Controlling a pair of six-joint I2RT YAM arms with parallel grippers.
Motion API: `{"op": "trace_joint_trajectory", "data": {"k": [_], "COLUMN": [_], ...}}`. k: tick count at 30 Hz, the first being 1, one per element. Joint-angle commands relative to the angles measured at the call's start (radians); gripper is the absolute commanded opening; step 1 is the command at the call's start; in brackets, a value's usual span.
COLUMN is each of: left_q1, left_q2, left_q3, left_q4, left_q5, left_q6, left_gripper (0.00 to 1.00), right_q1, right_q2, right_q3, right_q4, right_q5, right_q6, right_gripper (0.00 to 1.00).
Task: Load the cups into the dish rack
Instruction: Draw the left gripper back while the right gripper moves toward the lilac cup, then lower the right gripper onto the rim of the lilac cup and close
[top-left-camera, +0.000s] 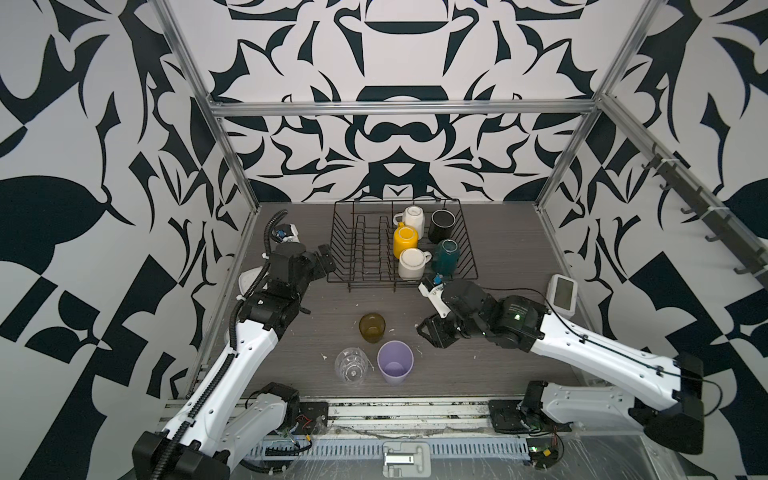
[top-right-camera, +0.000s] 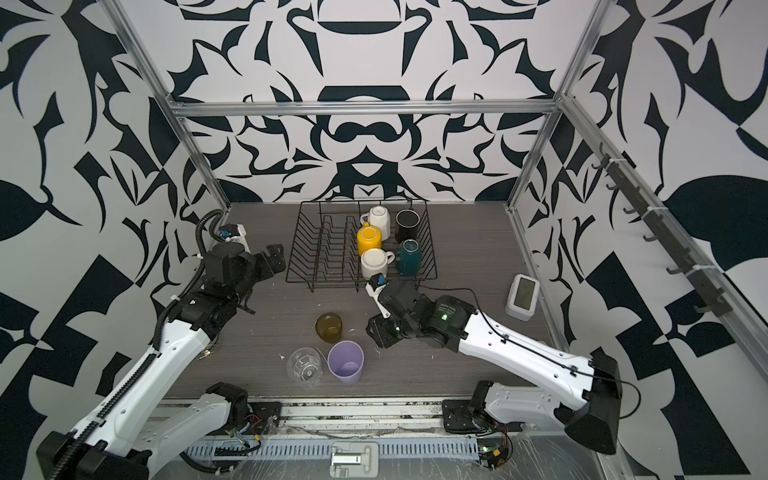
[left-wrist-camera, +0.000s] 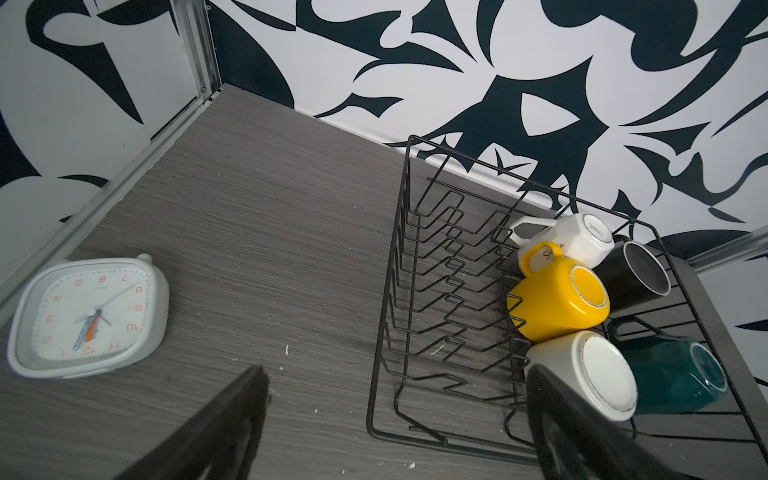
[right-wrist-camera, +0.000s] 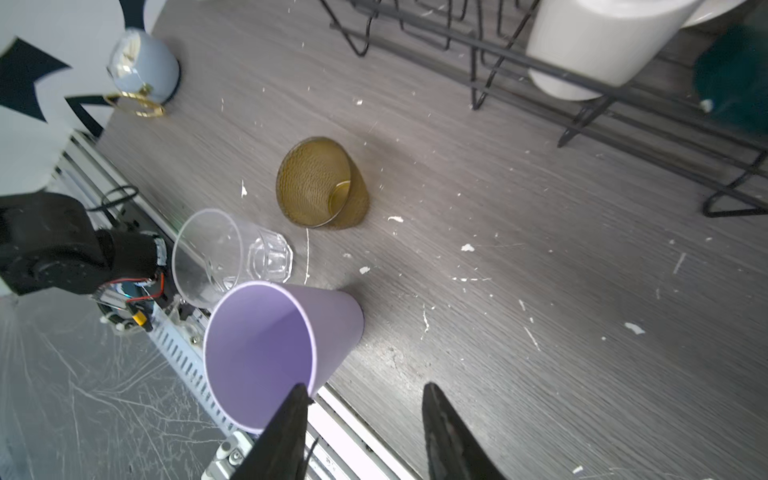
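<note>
Right wrist — lilac tumbler (right-wrist-camera: 270, 345) upright.

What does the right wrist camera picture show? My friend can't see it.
A lilac tumbler stands upright on a grey table nearest the camera, with a clear glass beside it and an amber glass beyond. The right gripper is half open and empty near the tumbler. A black dish rack holding a white mug sits farther off.
</note>
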Motion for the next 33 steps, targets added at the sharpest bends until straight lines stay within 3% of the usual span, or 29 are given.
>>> {"op": "trace_joint_trajectory", "data": {"k": [1,8,18,33], "left_q1": [0.009,0.022,0.041,0.061], "left_q2": [-0.017,-0.029,-0.044,-0.061], "left_q3": [-0.019,-0.043,-0.063,-0.087], "left_q4": [0.028,0.04,0.042,0.049], "left_q5": [0.015,0.028,0.049,0.066], "left_q6": [-0.019,-0.02,-0.015,-0.012], "left_gripper": [0.99,0.99,0.99,0.99], "right_q1": [0.042,0.127,0.159,0.172], "right_q2": [0.039,0.146,0.259,0.32], "right_q3": [0.06,0.112,0.128,0.146], "right_q4": [-0.018,-0.016,-0.018,-0.089], "right_q5": [0.055,0.092,0.1,0.205], "right_q6": [0.029,0.056,0.067,0.037], "right_gripper": [0.46,0.45,0.39,0.12]}}
